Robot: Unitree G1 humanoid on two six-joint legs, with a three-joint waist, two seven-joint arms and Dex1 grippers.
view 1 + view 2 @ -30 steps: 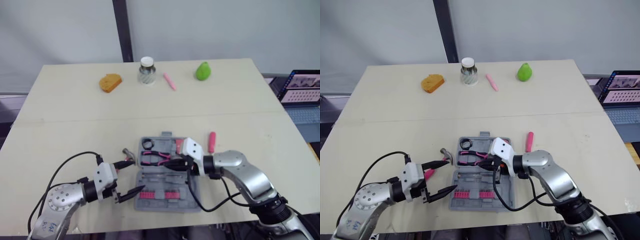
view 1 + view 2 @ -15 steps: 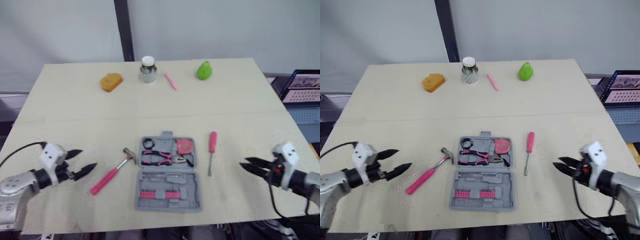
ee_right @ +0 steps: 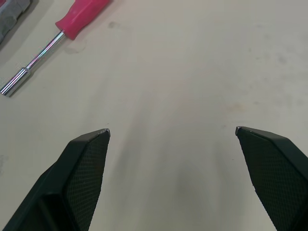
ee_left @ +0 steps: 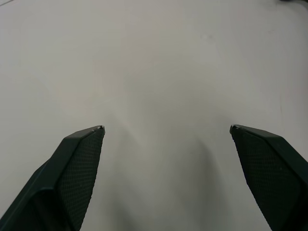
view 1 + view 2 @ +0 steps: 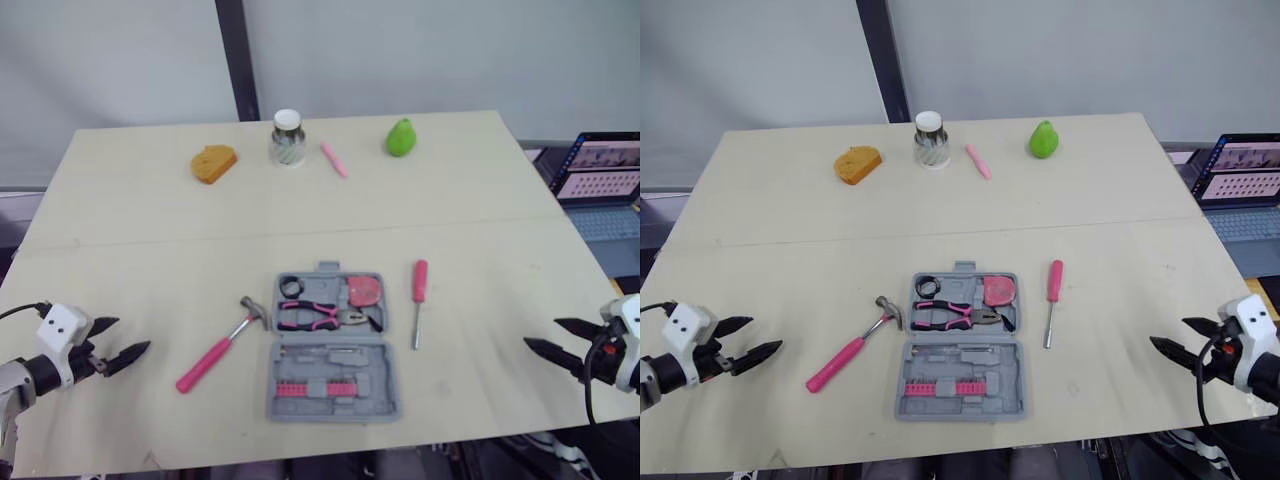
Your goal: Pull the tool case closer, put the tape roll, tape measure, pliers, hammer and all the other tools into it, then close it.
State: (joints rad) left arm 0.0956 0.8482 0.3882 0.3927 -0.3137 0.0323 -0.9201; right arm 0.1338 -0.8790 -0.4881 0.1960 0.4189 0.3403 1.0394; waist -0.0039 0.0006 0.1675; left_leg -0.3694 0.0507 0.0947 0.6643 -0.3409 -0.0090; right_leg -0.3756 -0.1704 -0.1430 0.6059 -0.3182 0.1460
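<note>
The tool case is lying open, with the pliers, tape roll and tape measure sitting in its far half. The hammer is lying just left of the case, the screwdriver just right of it. The left gripper and right gripper are hovering well clear on those sides, fingers spread wide, holding nothing. Judgement: each arm should be approaching its nearer tool squarely across the pink handle and closing mid-handle.

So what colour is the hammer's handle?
The hammer has a pink handle; the left eye view shows it best.
</note>
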